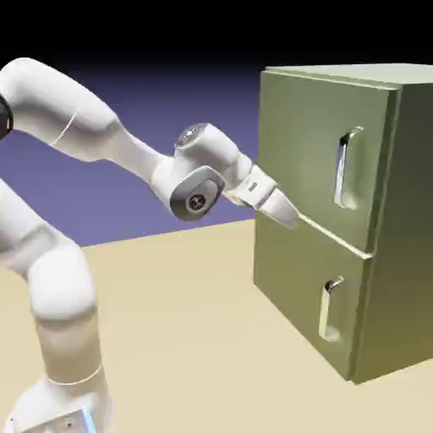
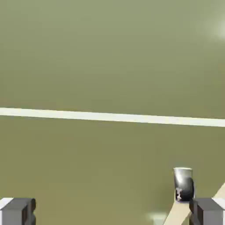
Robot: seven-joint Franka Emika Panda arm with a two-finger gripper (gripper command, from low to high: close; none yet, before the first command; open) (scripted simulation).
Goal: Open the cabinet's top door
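We see the cabinet [image 1: 347, 220] at three o'clock, its top door [image 1: 317, 152] shut. Our gripper [image 1: 287, 211], fingers apart and empty, points at the seam; we risk missing the long handle [image 1: 342, 169] at one o'clock.

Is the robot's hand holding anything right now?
No, nothing. The gripper is open and empty, pointing at the cabinet front, away from the top door's handle.
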